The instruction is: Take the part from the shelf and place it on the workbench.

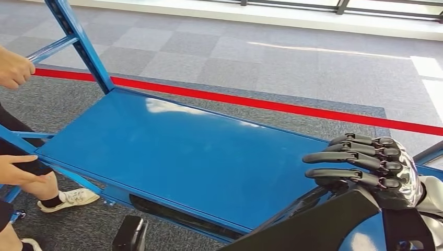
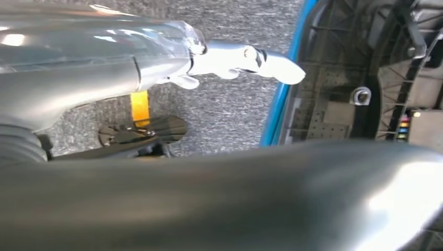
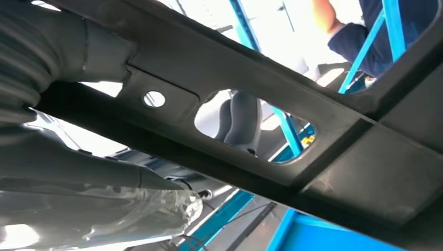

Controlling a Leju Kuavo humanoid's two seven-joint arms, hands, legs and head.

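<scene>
In the head view, the right hand point(image 1: 373, 170) gripped the black part point(image 1: 324, 222) at the shelf's point(image 1: 183, 151) near right corner, fingers point(image 1: 339, 157) curled over its top. The right wrist view showed the part's pierced bar point(image 3: 251, 141) close up. The left hand point(image 2: 245, 60) appeared beside the shelf's blue edge; the finger in clear view was straight, not curled.

The shelf point(image 1: 172, 157) was glossy bright blue, its frame post point(image 1: 78, 39) at eleven o'clock the same blue. The carpet point(image 1: 235, 52) showed a checker of grey squares, crossed by a red stripe point(image 1: 271, 106). The right hand point(image 1: 365, 162) at four o'clock had black fingers, and the part point(image 3: 292, 125) was matt black.
</scene>
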